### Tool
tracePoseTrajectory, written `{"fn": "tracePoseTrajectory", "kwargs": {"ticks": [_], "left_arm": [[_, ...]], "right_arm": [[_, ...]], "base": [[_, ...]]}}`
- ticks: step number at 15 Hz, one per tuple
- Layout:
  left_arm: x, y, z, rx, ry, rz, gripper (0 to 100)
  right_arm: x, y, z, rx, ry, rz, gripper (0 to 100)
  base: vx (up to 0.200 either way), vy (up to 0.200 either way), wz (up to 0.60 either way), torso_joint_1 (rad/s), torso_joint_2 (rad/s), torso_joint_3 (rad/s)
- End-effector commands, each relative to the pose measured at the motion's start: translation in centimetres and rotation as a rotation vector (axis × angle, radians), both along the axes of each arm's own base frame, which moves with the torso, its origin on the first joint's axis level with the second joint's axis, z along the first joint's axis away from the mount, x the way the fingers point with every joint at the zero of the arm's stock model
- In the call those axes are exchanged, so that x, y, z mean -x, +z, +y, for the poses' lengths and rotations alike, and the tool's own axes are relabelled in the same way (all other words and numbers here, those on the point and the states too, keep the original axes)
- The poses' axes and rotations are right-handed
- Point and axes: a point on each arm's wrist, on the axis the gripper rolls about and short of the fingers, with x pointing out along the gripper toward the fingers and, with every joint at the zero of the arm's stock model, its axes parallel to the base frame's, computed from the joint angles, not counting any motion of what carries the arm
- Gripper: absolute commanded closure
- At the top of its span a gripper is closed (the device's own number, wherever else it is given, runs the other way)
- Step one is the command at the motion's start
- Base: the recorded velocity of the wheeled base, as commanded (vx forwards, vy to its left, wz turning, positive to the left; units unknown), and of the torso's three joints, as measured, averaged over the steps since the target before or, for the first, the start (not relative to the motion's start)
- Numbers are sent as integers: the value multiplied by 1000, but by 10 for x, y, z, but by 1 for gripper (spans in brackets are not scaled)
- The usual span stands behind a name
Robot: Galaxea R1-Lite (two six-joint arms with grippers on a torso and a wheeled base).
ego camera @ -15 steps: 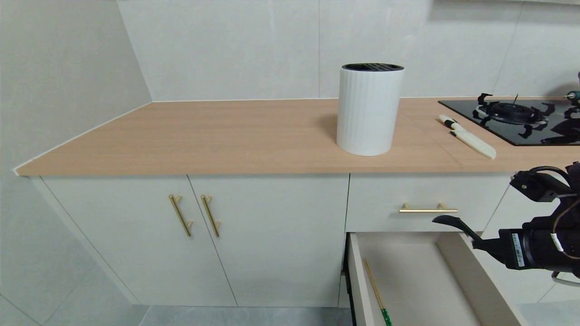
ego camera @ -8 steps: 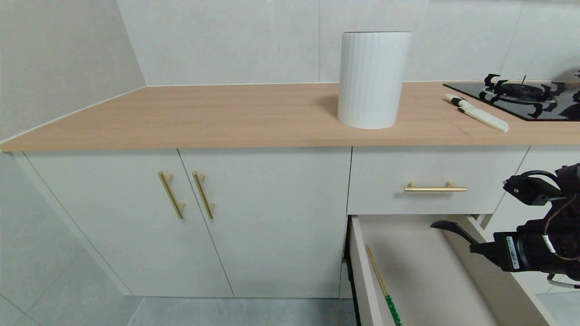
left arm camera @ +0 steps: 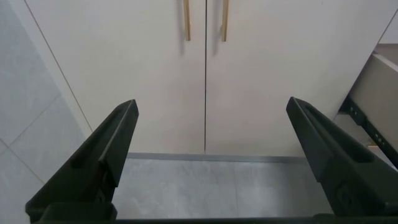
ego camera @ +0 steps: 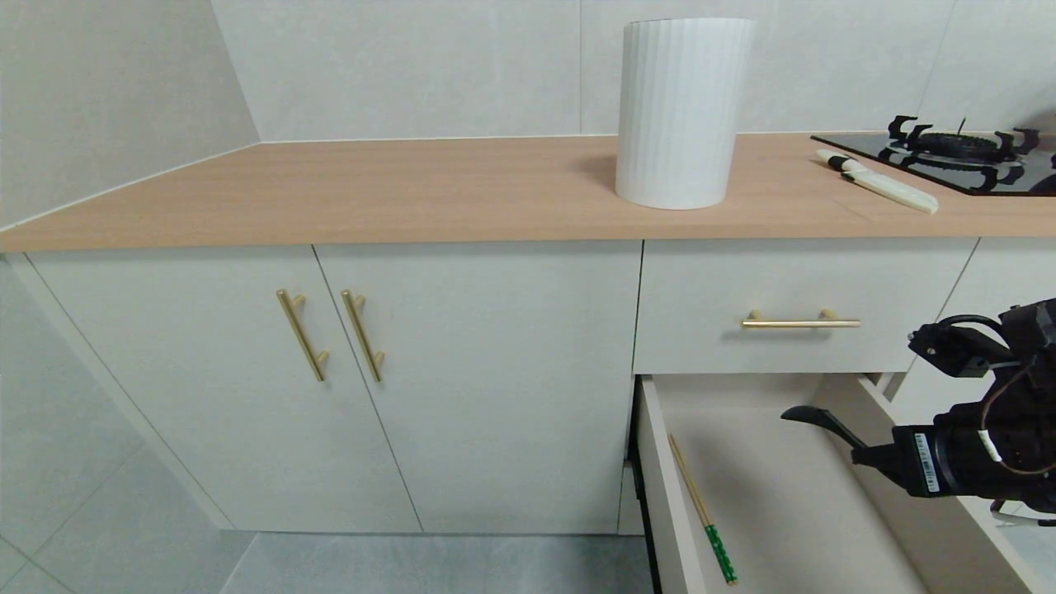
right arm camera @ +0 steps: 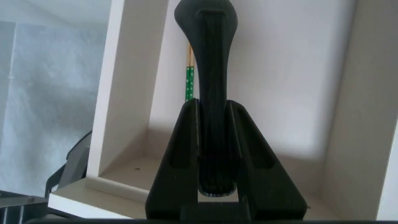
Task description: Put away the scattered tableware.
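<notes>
Head view, four o'clock: a slim black spoon [ego camera: 813,415], likely light and stiff, is being clamped handle-end by the right gripper [ego camera: 866,450].

Left gripper [left arm camera: 211,107] jaws wide apart, right gripper [ego camera: 876,454] jaws clamped on black utensil [ego camera: 813,417]

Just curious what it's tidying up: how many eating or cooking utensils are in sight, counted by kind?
Knife, on the counter: 1
Chopsticks, one set in the open drawer: 1
Black utensil, in the right gripper: 1
Total: 3
</notes>
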Motion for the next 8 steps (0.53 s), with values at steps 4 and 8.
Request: {"fn": "tracePoseTrajectory", "kwargs": {"ticks": [4,8], "left_arm": [[0,0,0,0,-1,0,0],[0,0,0,2,1,0,0]], "right_arm": [[-23,-28,6,25,5,106,100],[-64,-90,15,56,-1,234,100]], "base": [[0,0,0,0,0,0],[0,0,0,0,0,0]]}}
